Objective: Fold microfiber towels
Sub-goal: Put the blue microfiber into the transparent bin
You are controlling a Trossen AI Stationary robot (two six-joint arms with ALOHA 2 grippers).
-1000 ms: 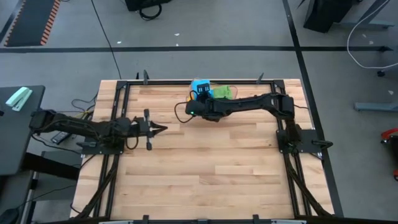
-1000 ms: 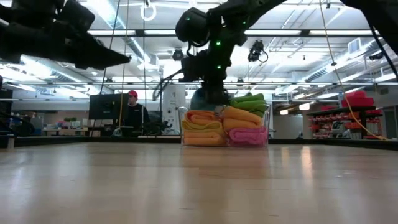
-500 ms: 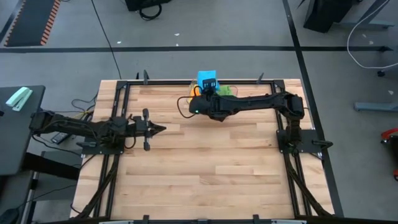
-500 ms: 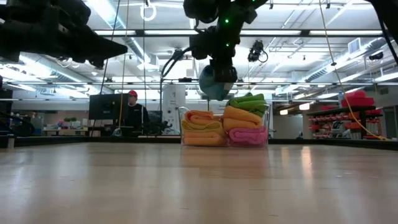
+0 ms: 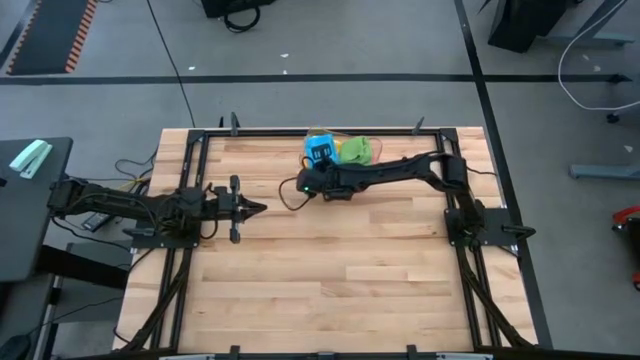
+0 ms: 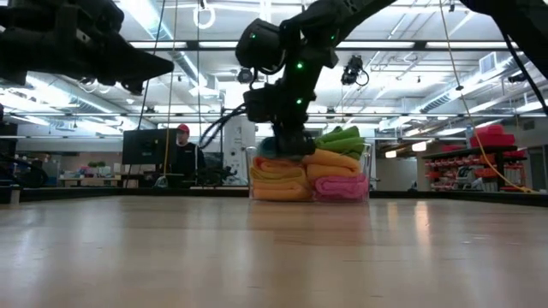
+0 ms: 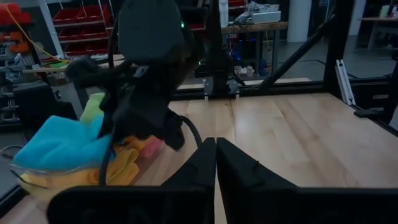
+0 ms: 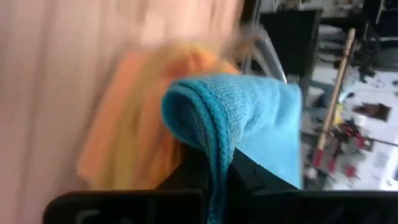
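- Your right tool reaches across the far side of the desk to the tray at the far edge, near the middle.
- It is clamped on a blue towel; in the right wrist view the cloth drapes over the closed fingers and hangs down between them.
- The blue towel sits just above the left stack in the tray, over the orange towels. You cannot tell from these views whether it touches them.
- The tray holds two stacks side by side. The left stack is orange with a yellow towel in the middle.
- The right stack has a green towel on top, an orange one below it, and a pink towel at the bottom.
- From above, the green towel lies just right of the blue one.
- Your left tool hangs above the left side of the desk, well apart from the tray, pointing right. Its fingers are pressed together on nothing.
- In the left wrist view the right arm stands over the blue towel and the stacks.
- A person in a red cap sits at a monitor in the room behind the desk, far left.
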